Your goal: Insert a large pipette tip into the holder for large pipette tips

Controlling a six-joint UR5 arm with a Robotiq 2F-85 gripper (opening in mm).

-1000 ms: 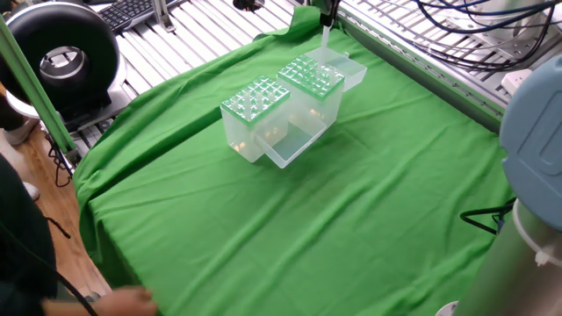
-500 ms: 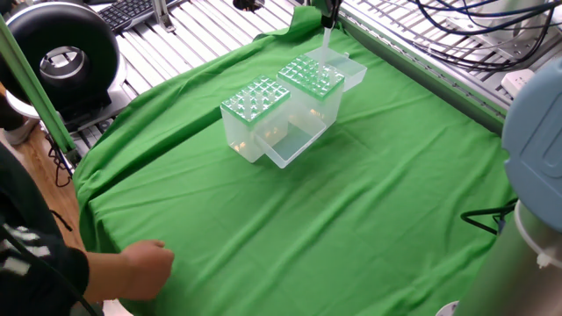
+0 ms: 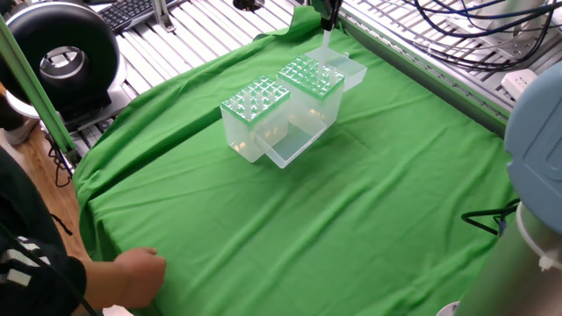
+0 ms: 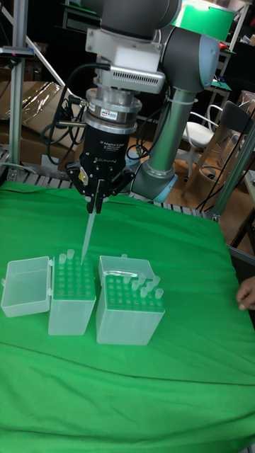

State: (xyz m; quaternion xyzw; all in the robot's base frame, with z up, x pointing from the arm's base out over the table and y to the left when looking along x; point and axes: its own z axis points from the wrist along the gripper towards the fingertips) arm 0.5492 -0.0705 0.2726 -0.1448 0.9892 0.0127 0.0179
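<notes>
My gripper (image 4: 94, 207) hangs over the far side of the green cloth and is shut on the top of the large pipette tip (image 4: 88, 237), a slim whitish cone pointing down. The cone's lower end is at the rear of the green hole-plate of the holder for large pipette tips (image 4: 71, 301); I cannot tell whether it is in a hole. The holder's clear lid (image 4: 27, 284) lies open to the left. In the fixed view the gripper (image 3: 327, 12) is at the top edge, with the tip (image 3: 326, 37) above the holder (image 3: 310, 79).
A second translucent box (image 4: 131, 306) bristling with clear tips stands beside the holder, also seen in the fixed view (image 3: 255, 104). A person's hand (image 3: 136, 272) rests at the cloth's edge. Cables (image 3: 457, 26) and a black round device (image 3: 61, 57) lie beyond the cloth.
The person's hand came up onto the cloth's edge, then drew back slightly. The gripper and the pipette tip have not visibly moved.
</notes>
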